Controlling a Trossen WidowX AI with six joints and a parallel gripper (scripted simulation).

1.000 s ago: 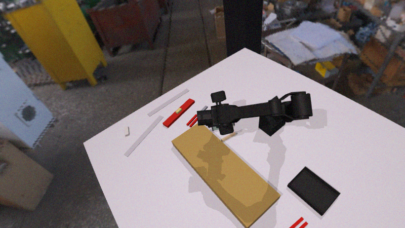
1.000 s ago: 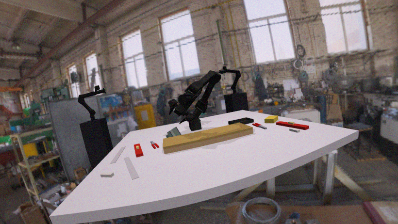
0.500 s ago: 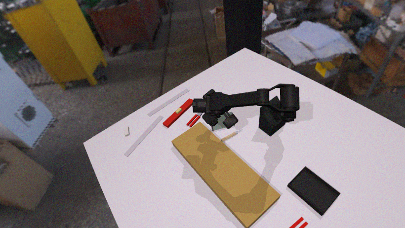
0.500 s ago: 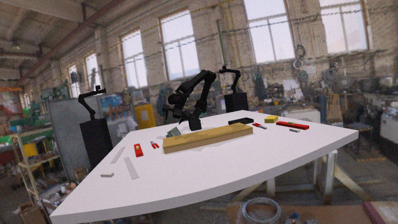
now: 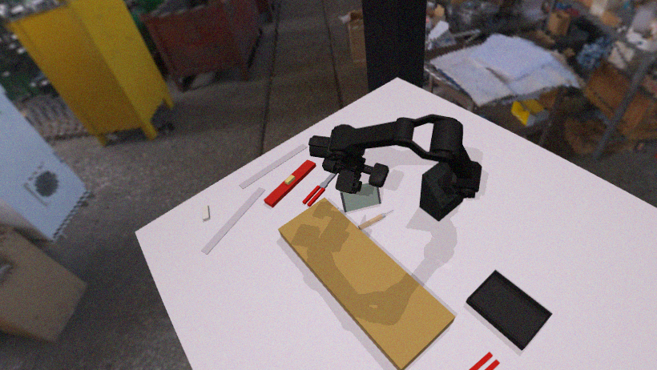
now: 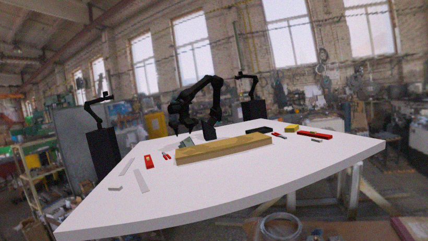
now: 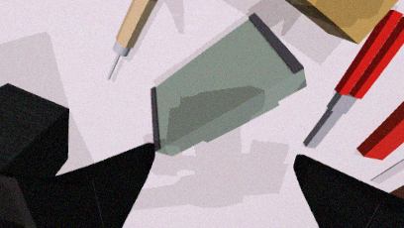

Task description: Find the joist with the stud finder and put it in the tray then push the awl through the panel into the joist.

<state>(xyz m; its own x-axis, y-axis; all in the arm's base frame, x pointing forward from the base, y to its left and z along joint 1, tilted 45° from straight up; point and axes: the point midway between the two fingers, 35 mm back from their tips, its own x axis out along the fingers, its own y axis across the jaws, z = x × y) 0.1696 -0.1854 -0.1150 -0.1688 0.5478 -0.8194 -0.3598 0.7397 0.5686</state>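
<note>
My gripper [image 5: 366,182] [image 6: 183,134] [image 7: 224,156] is open and empty, above the table beside the stud finder. The stud finder [image 5: 363,198] [image 6: 187,142] [image 7: 218,84], a grey-green block with dark end strips, sits on the table near one end of the panel. In the wrist view it lies just beyond the fingertips, its near left corner beside the left one. The awl [image 5: 372,221] [image 7: 135,25], with wooden handle and thin metal tip, lies beside the panel; the exterior view does not show it. The tan floor panel [image 5: 358,247] [image 6: 224,151] [image 7: 368,12] hides any joist. The black tray [image 5: 509,310] [image 6: 259,130] holds nothing visible.
Red-handled pliers [image 5: 316,195] [image 6: 166,155] [image 7: 368,61] lie near the stud finder, with a red level [image 5: 280,191] [image 6: 149,161] beyond. Two pale flat strips lie farther out. A second pair of pliers [image 6: 278,135], a yellow block [image 6: 291,128] and another red level [image 6: 320,135] are near the tray side.
</note>
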